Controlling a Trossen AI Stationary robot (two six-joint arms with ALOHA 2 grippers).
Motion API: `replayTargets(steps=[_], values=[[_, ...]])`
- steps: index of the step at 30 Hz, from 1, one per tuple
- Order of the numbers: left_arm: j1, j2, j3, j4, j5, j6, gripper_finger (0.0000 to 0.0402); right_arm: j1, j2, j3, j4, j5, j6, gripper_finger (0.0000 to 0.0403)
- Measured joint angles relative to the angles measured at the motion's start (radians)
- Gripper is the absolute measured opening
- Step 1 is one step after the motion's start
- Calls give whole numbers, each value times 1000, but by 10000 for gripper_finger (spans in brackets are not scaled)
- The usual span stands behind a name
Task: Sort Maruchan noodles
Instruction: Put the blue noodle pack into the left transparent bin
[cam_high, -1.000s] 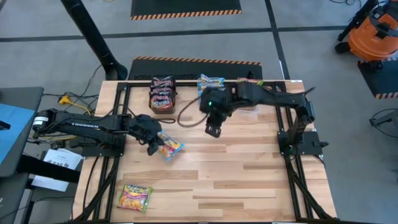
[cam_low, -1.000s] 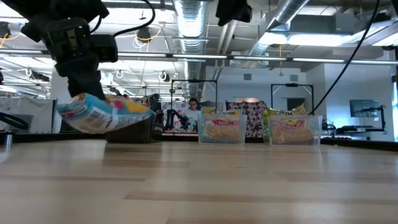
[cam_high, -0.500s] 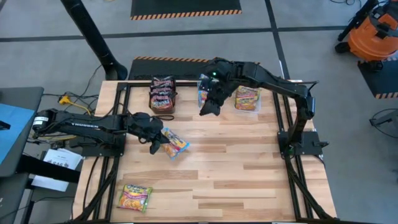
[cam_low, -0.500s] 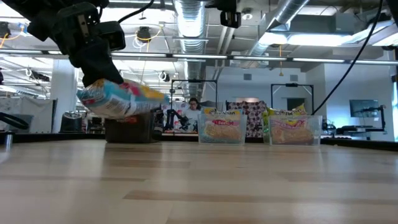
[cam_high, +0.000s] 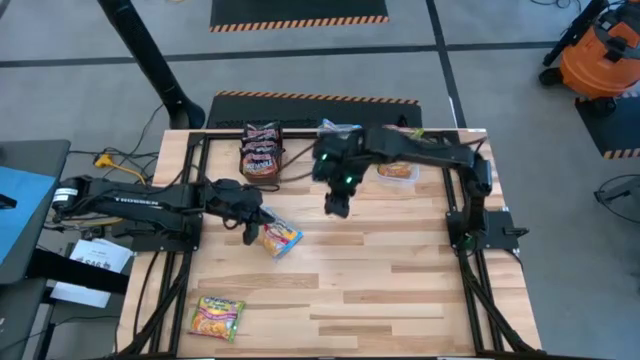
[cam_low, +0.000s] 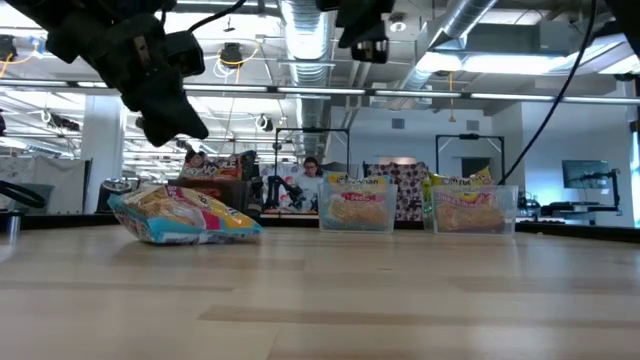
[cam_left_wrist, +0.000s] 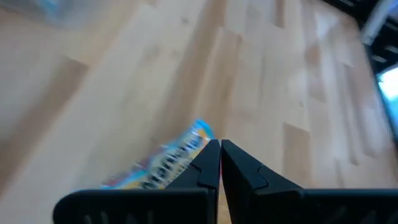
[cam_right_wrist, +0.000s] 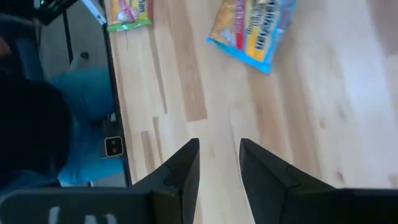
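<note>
A blue-edged noodle packet (cam_high: 281, 240) lies flat on the wood, also seen in the low view (cam_low: 185, 215). My left gripper (cam_high: 250, 234) hangs shut just above its left end (cam_low: 188, 128); in the left wrist view the packet (cam_left_wrist: 163, 165) shows beside the shut fingers (cam_left_wrist: 220, 154). My right gripper (cam_high: 336, 209) is open over the table's middle, and its wrist view (cam_right_wrist: 219, 155) looks down on the same packet (cam_right_wrist: 254, 26). A green-and-yellow-edged packet (cam_high: 217, 316) lies near the near left corner. Maroon packets (cam_high: 261, 156) lie in a black box.
Two clear tubs with packets stand at the far edge (cam_low: 357, 208) (cam_low: 470, 210); the right arm passes over them (cam_high: 398, 168). The black box (cam_low: 215, 200) stands far left. Bare wood (cam_high: 400, 280) stretches over the near right half.
The blue-edged packet was held up off the table by my left gripper and carried a little to the right; it has since dropped flat onto the wood, and the gripper now stands above it. My right gripper swung toward the far edge, then came back over the table's middle.
</note>
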Motion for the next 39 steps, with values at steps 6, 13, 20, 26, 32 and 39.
replayTargets(steps=[6,13,20,26,32,39], values=[[56,-21,90,-65,-60,65,0,80,76,0,61,-11,-2,139],[116,-28,281,-199,-76,146,0,122,119,4,203,-11,-49,139],[140,-33,458,-346,-107,179,0,145,170,1,372,-9,-122,139],[153,-33,567,-427,-108,190,0,156,252,-3,449,-5,-173,139],[153,-33,599,-450,-108,190,0,160,297,1,547,0,-225,141],[156,-30,600,-497,-125,189,0,161,331,0,589,48,-262,180]])
